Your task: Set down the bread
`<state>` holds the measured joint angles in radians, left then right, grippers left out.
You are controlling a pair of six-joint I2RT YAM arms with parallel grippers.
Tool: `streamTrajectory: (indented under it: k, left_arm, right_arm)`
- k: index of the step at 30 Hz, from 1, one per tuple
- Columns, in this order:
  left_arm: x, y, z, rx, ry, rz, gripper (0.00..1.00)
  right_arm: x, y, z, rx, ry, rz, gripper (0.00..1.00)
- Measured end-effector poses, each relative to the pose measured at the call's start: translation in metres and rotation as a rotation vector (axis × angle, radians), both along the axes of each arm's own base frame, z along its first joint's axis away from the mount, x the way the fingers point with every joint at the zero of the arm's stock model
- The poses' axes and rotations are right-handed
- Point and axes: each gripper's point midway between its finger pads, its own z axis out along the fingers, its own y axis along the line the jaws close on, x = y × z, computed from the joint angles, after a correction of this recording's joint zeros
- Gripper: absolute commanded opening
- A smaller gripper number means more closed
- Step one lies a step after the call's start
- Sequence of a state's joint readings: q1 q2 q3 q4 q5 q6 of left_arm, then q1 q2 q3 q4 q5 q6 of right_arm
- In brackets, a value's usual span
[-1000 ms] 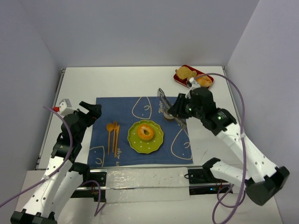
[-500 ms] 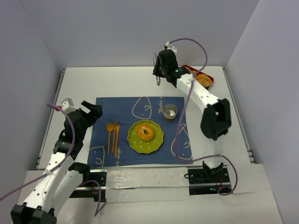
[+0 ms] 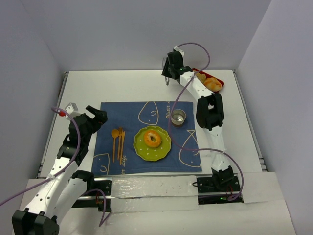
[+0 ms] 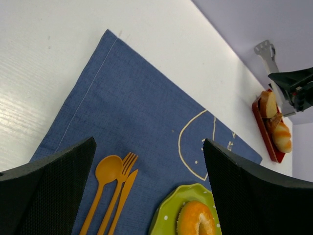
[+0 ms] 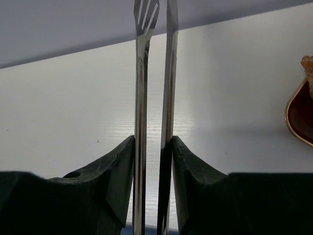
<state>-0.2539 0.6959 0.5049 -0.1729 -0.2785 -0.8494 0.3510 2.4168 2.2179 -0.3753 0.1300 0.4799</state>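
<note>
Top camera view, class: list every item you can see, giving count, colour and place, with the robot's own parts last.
table: one, white, under everything
placemat: one, blue, table centre
plate: one, green, on placemat
bread: one, golden-orange, on plate
cutlery: spoon, fork, knife, orange, on placemat left of plate
cup: one, metal, on placemat beyond plate
tray: one, red, far right corner
rolls: two showing, tan and orange-cream, on tray
tongs: one pair, metal, in right gripper
left gripper: one, black, open, over placemat's left edge
right gripper: one, black, shut on tongs
</note>
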Motion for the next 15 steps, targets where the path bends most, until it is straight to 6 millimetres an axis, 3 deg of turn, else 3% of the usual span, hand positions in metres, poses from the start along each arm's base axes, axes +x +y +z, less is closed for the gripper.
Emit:
streamTrajectory:
  k: [9, 15]
  left_arm:
    - [0.001, 0.0, -0.002, 0.002, 0.006, 0.002, 0.99]
    - [0.001, 0.0, -0.001, 0.001, 0.001, 0.002, 0.99]
  right_arm:
    - [-0.008, -0.005, -0.046, 0.013, 0.105, -0.033, 0.44]
    - [-0.017, -0.012, -0.056, -0.015, 0.156, -0.068, 0.55]
